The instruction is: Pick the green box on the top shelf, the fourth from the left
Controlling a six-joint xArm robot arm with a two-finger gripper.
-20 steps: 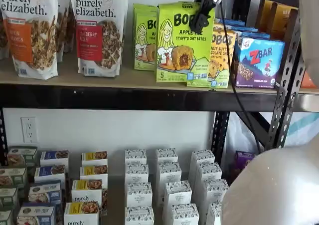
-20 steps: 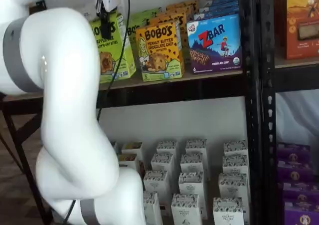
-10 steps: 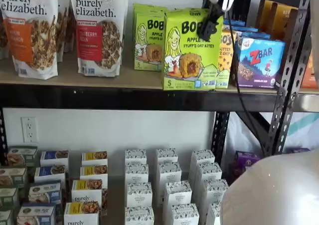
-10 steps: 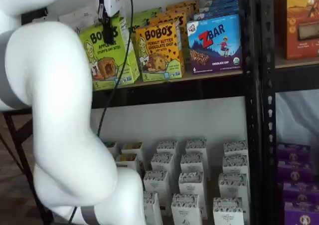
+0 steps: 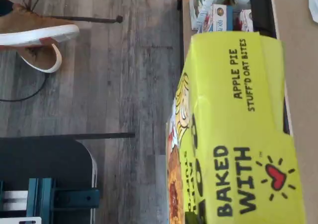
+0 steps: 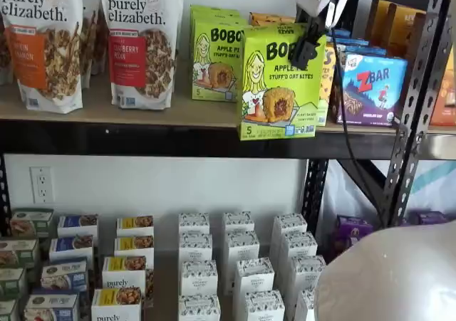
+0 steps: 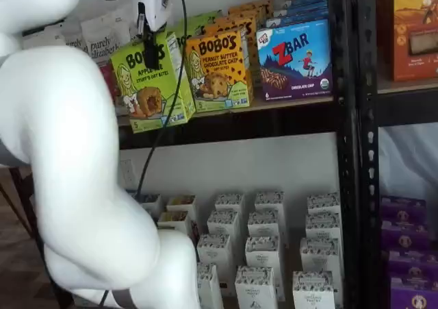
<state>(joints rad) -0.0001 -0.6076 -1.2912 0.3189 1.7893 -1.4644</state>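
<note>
The jaws of the gripper (image 6: 308, 48) pinch the green box (image 6: 279, 81) from above, in front of the top shelf (image 6: 142, 114) edge

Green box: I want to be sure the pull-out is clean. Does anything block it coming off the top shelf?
Nothing visible does. The claw is shut on the green box, already out past the top shelf front beam.

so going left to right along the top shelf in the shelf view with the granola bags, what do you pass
Cinnamon granola bag → berry granola bag → rear green box → held green box, in the gripper, out past the top shelf → ZBar box.
</note>
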